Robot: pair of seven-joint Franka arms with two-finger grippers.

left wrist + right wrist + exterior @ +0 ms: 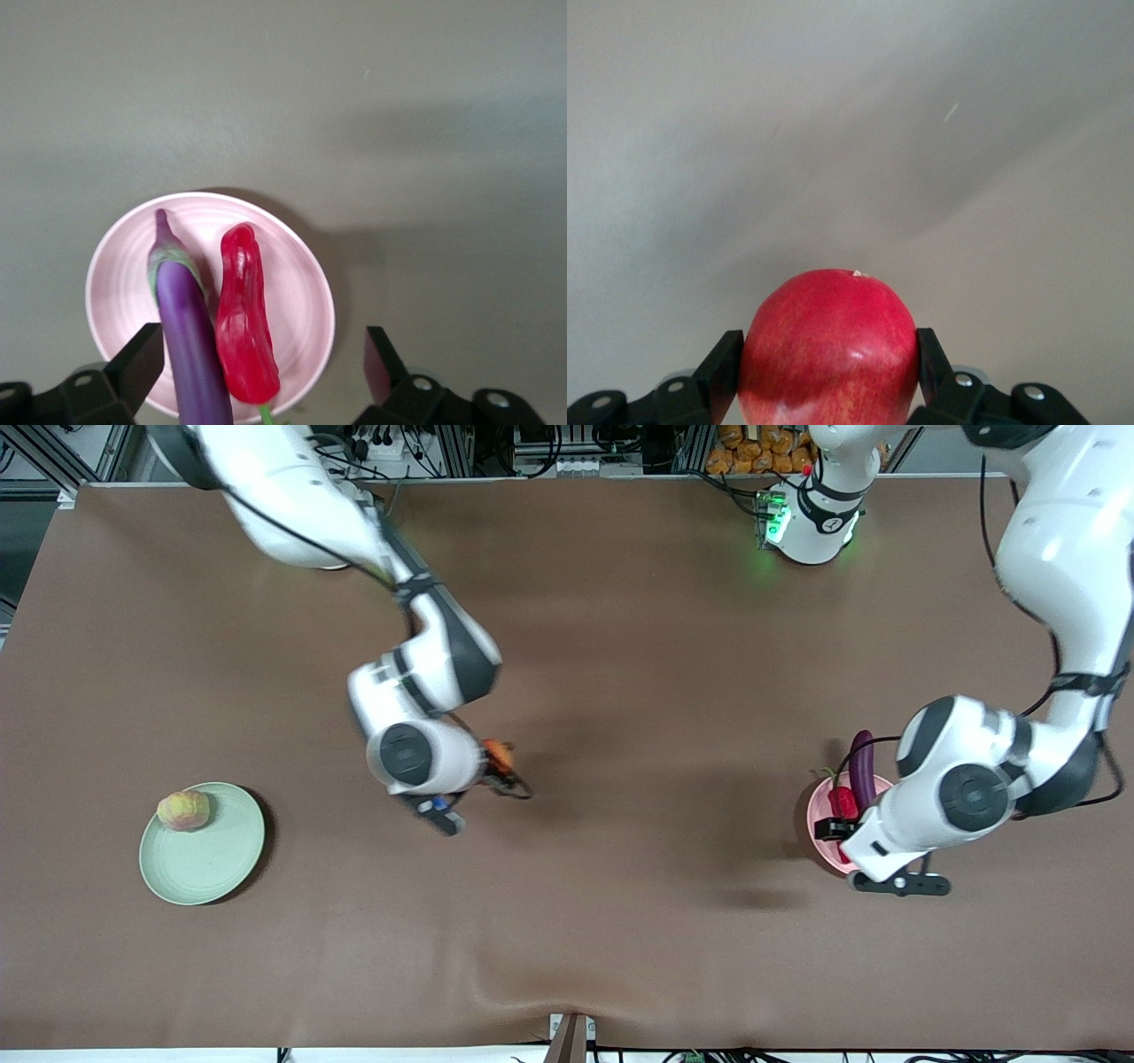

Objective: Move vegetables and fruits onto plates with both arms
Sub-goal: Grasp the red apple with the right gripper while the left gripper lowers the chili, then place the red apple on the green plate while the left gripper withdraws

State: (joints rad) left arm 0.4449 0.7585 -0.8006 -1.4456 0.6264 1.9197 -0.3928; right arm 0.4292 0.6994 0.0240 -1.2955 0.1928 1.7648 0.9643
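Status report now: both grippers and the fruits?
Left gripper open over pink plate. Right gripper shut on red fruit. Yellow-pink fruit on green plate.

Brown table (620,646) carries a pale green plate (202,855) and a pale pink plate (824,841)

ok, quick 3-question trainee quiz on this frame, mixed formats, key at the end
1. True or false: the left claw is shut on the chili pepper.
2. Which item sits on the green plate? A) eggplant B) pale ribbed fruit C) red fruit
3. Fill in: the right claw holds the red ___ fruit.

Key: 1 false, it is open over the pink plate, where the eggplant also lies. 2 B. 3 round.
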